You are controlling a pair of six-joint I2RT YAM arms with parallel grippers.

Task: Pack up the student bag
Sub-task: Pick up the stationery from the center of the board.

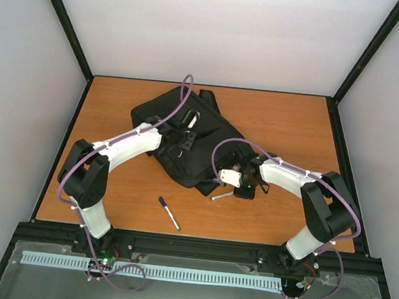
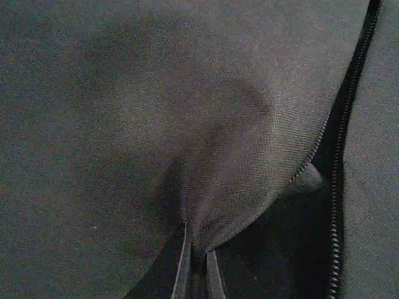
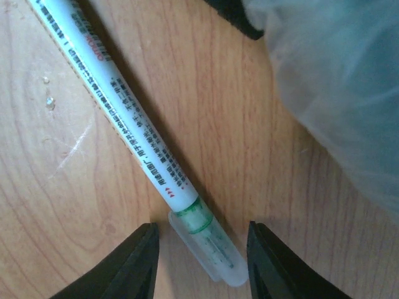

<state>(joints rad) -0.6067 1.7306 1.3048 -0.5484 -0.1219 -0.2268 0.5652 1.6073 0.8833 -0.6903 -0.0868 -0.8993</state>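
A wooden table (image 1: 111,121) is carrying the student bag (image 1: 205,125), a black backpack lying flat toward the far middle of the surface, its zipper (image 2: 340,187) standing parted. The left gripper (image 2: 196,265) is resting on top of the bag, pinching a bunched fold of its black fabric between closed fingers. The right gripper (image 3: 201,249) is hovering low at the bag's near right corner, its jaws spread wide on either side of the clear-capped end of a white pen (image 3: 137,137) lying on the wood. A blue-capped pen (image 1: 169,213) is lying alone nearer the arms.
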